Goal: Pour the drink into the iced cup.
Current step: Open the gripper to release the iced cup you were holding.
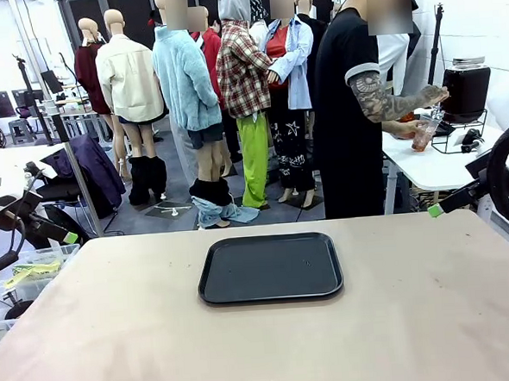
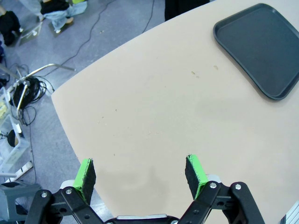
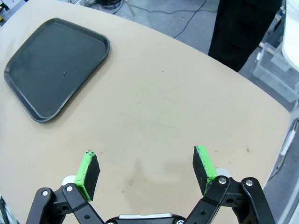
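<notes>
Beige table (image 1: 418, 319) in front, with a black tray (image 1: 270, 267) flat near its middle — bare inside. Beyond the far edge, a person in a black shirt (image 1: 344, 107), turned to a white side table (image 1: 426, 167) at picture right. Held in the person's hand (image 1: 406, 129) there, a clear cup (image 1: 424, 133) with reddish-amber drink (image 1: 422, 139) in it, close beside a black box-shaped object and a wire rack (image 1: 466, 91); whether ice is inside cannot be told at this range.

Left gripper (image 2: 142, 173) spread wide, green pads (image 2: 85, 173) well apart, nothing between, hanging over bare tabletop near the table's edge, tray off toward the upper right. Right gripper (image 3: 147, 170) likewise wide and holding nothing — tabletop below, tray at upper left.
</notes>
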Robot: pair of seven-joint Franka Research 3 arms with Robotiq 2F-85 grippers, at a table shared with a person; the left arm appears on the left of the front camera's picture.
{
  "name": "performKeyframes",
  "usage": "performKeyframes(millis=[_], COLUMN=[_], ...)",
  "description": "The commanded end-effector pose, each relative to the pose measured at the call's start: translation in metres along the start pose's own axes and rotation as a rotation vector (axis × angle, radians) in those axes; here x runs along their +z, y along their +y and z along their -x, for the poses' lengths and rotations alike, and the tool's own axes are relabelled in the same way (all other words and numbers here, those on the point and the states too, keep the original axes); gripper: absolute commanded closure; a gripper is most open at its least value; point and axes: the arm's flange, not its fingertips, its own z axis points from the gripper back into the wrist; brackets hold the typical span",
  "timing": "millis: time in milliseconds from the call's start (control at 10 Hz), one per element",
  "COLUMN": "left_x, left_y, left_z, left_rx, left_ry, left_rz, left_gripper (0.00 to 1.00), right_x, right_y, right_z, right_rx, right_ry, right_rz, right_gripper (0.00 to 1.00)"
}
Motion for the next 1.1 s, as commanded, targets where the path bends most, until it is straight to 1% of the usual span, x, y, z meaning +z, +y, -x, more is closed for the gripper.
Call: performKeyframes(millis=[0, 1000], left_x=[0.0013, 0.0013], left_y=[0.0006, 0.0006], left_z=[-0.0004, -0.0004], left_rx=[0.000, 0.000], left_ry=[-0.002, -0.002], left_rz=[-0.002, -0.002], left_gripper=[0.00, 0.00], right_x=[-0.0022, -0.0022], right_y=[-0.0026, -0.0026], right_z=[-0.0005, -0.0005], right_rx=[0.009, 0.009], right_ry=[0.005, 0.005], right_rz=[0.002, 0.002], right_gripper=[0.00, 0.00])
